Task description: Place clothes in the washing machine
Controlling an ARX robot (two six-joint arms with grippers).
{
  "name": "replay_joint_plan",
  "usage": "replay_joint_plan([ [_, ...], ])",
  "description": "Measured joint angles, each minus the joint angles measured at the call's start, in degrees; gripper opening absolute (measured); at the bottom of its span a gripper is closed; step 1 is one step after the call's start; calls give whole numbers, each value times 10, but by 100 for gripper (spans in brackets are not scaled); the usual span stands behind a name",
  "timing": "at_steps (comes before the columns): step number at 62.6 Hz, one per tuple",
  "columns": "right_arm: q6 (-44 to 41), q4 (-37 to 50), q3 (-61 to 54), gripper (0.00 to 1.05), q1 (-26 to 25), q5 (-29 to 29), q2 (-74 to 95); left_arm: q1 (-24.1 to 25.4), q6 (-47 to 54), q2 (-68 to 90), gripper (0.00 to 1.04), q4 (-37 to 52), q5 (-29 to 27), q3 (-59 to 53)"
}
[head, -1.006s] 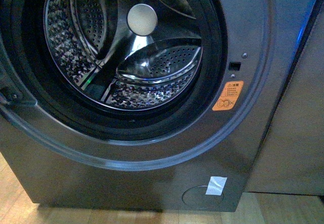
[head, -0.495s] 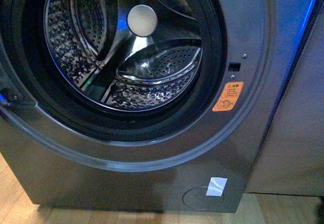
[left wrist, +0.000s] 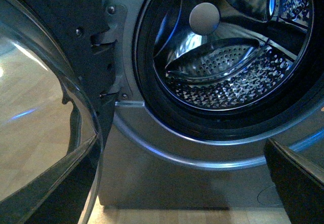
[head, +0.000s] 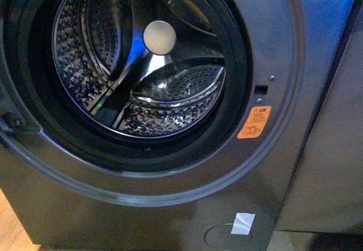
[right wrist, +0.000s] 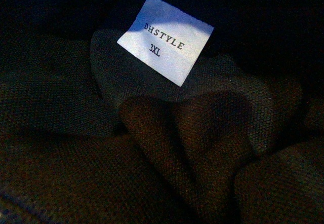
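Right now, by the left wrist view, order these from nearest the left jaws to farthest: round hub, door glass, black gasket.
1. Door glass, swung open on its hinge.
2. Black gasket, ringing the porthole.
3. Round hub, deep at the drum's back.

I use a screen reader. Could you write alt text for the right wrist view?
Dark, crumpled knit clothes fill the whole picture in close-up. A white label printed DHSTYLE 3XL lies on them.
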Motion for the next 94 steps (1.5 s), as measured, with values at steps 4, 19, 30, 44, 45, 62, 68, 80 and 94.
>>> replay_joint_plan([
  [4, 24, 0, 13, 14, 3, -14, -36, 0, 0, 0, 98, 0, 0, 0],
  [19, 126, 4, 105, 14, 43, -32, -115, 0, 0, 0, 98, 0, 0, 0],
  [30, 193, -38, 231, 14, 114, -23, -155, 0, 0, 0, 98, 0, 0, 0],
  [44, 201, -146, 365, 14, 228, 0, -179, 0, 0, 0, 98, 0, 0, 0],
  [45, 200, -151, 370, 14, 233, 1, -180, 0, 0, 0, 98, 0, 0, 0],
  [62, 141, -311, 469, 14, 436, 65, -214, 0, 0, 0, 98, 0, 0, 0],
  [68, 114, -349, 469, 14, 514, 94, -229, 0, 0, 0, 98, 0, 0, 0],
  [80, 60, -388, 460, 14, 643, 154, -250, 0, 0, 0, 98, 0, 0, 0],
  [94, 14, -399, 427, 14, 777, 223, -271, 0, 0, 0, 98, 0, 0, 0],
])
